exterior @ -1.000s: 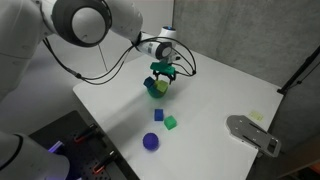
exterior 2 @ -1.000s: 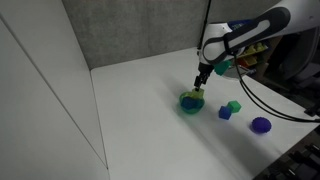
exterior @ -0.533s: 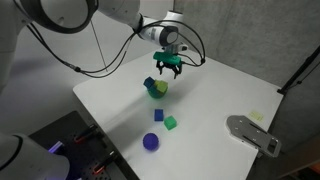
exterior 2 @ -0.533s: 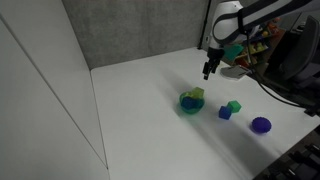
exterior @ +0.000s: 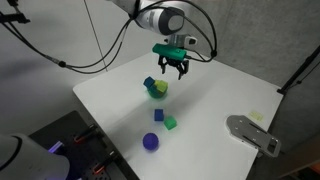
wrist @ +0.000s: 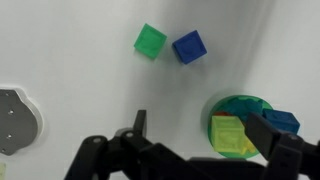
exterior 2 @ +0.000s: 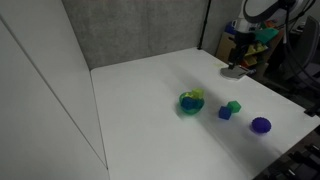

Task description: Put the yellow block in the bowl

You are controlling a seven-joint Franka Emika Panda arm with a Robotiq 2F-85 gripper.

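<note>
The yellow block (exterior: 159,88) lies inside the green bowl (exterior: 155,93), near the middle of the white table. It also shows in the bowl in an exterior view (exterior 2: 196,95) and in the wrist view (wrist: 228,133), where the bowl's rim (wrist: 250,103) is in sight. My gripper (exterior: 172,68) is open and empty. It hangs above the table, up and to the side of the bowl. In the wrist view its two dark fingers (wrist: 205,140) spread wide with nothing between them.
A green cube (exterior: 171,123) and a blue cube (exterior: 158,115) lie close together in front of the bowl. A round blue-purple object (exterior: 151,142) sits near the table's front edge. A blue piece (wrist: 282,122) rests at the bowl's rim. A grey flat object (exterior: 253,133) lies at one table edge.
My gripper has risen and moved away from the bowl. The yellow block has stayed in the bowl. The cubes have not moved.
</note>
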